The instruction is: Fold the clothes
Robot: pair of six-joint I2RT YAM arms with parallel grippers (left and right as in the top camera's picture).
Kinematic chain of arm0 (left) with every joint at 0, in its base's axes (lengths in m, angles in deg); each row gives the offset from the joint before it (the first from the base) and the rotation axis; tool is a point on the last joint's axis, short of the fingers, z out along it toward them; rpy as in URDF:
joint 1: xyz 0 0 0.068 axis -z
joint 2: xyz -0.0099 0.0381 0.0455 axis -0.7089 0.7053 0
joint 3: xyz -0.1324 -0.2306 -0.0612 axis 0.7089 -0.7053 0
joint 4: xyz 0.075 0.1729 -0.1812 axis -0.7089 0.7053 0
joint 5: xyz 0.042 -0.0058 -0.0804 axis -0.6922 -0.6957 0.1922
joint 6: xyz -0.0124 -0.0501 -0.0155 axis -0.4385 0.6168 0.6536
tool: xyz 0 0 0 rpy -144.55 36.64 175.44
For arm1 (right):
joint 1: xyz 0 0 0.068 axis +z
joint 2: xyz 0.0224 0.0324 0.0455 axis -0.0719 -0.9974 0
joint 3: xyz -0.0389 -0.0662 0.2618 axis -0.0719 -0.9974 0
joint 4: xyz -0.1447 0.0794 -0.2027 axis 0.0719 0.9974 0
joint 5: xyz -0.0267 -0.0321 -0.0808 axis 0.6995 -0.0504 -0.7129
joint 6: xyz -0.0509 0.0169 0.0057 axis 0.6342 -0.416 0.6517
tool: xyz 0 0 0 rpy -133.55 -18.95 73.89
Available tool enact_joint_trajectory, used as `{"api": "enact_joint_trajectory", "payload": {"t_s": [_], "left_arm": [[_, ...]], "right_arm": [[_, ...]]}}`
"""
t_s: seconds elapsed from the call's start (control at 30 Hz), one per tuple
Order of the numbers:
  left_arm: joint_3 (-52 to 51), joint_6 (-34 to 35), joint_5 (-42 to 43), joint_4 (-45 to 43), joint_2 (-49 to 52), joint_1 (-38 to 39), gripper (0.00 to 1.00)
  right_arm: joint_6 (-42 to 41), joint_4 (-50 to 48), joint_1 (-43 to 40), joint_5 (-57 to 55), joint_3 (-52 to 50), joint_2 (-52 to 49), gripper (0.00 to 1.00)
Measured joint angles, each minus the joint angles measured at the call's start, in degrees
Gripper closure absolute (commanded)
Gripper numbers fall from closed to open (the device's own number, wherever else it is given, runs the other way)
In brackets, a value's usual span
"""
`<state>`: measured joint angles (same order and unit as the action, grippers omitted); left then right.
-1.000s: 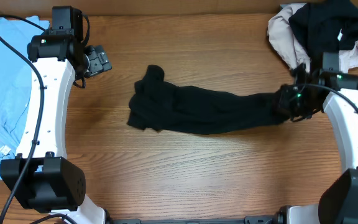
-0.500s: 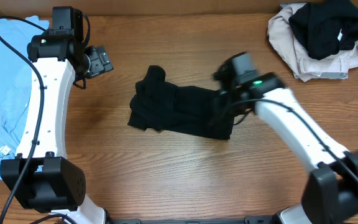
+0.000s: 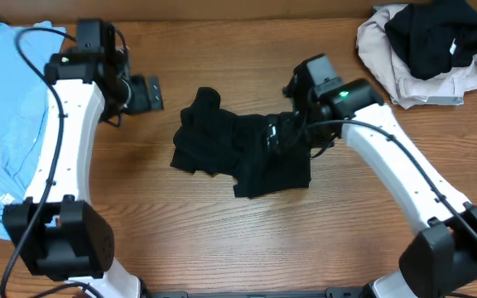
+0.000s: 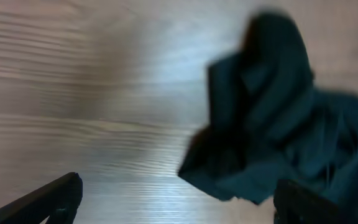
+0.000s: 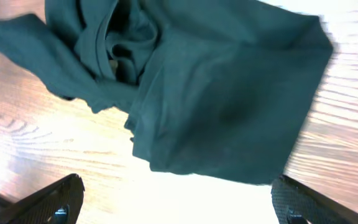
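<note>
The long black garment (image 3: 222, 149) lies bunched in the middle of the table, its right end folded back over its middle into a flat flap (image 3: 276, 174). My right gripper (image 3: 281, 136) hovers open just above that flap, with nothing between its fingers. In the right wrist view the black garment (image 5: 229, 106) fills the upper frame, and the right gripper (image 5: 178, 186) is spread wide over bare wood. My left gripper (image 3: 149, 93) stands open left of the garment. The left wrist view shows the garment's edge (image 4: 272, 118) ahead of the open left gripper (image 4: 179, 186).
A light blue T-shirt (image 3: 7, 124) lies along the table's left edge, partly under the left arm. At the back right corner a beige piece (image 3: 392, 62) sits with another black piece (image 3: 433, 37) heaped on it. Bare wood (image 3: 222, 240) runs along the front.
My right gripper carried the black garment's right end leftward over its middle, then opened and let it go. The left gripper shifted a little to the right, toward the garment.
</note>
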<state>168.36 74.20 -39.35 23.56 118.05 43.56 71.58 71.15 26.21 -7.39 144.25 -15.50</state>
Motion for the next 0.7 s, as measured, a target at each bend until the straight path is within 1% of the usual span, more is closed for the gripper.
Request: {"api": "enact_joint_trajectory", "payload": {"t_s": [0.13, 0.27, 0.47, 0.5, 0.53, 0.57, 0.6, 0.63, 0.67, 0.7], "left_arm": [[-4.52, -6.78, 5.70, -1.60, 3.50, 0.39, 0.00], [-7.37, -12.17, 9.40, -3.61, 6.40, 1.79, 0.00], [-7.82, -16.65, 12.22, -7.37, 10.93, 5.27, 0.02], [-7.82, -16.96, 12.48, -8.04, 11.72, 5.86, 0.04], [-7.82, -17.11, 12.63, -8.61, 12.33, 6.40, 0.12], [-7.85, -17.35, 12.81, -9.22, 12.85, 6.93, 0.24], [-7.87, -17.79, 12.96, -9.77, 13.42, 7.45, 0.44], [-7.87, -18.08, 13.09, -10.01, 13.94, 8.02, 0.73], [-7.89, -18.14, 13.22, -10.16, 14.45, 8.50, 0.96], [-7.91, -18.16, 13.25, -10.16, 14.95, 9.01, 0.96]], "right_arm": [[0.44, 2.95, -2.58, -1.33, 0.33, 0.63, 0.00], [0.72, 4.07, -5.16, -1.90, 0.33, 0.63, 0.00], [1.42, 4.76, -7.85, -2.34, 0.33, 0.63, 0.00], [1.55, 4.81, -8.13, -2.34, 0.33, 0.63, 0.00], [1.70, 4.81, -8.24, -2.36, 0.33, 0.63, 0.00], [1.77, 4.76, -8.33, -2.45, 0.33, 0.63, 0.02], [1.81, 4.57, -8.48, -2.49, 0.33, 0.63, 0.08], [1.81, 4.17, -8.50, -2.51, 0.28, 0.63, 0.18], [2.40, 3.17, -8.50, -2.56, -0.09, 0.63, 0.34], [2.01, 2.93, -8.50, -2.51, -0.28, 0.63, 0.45]]}}
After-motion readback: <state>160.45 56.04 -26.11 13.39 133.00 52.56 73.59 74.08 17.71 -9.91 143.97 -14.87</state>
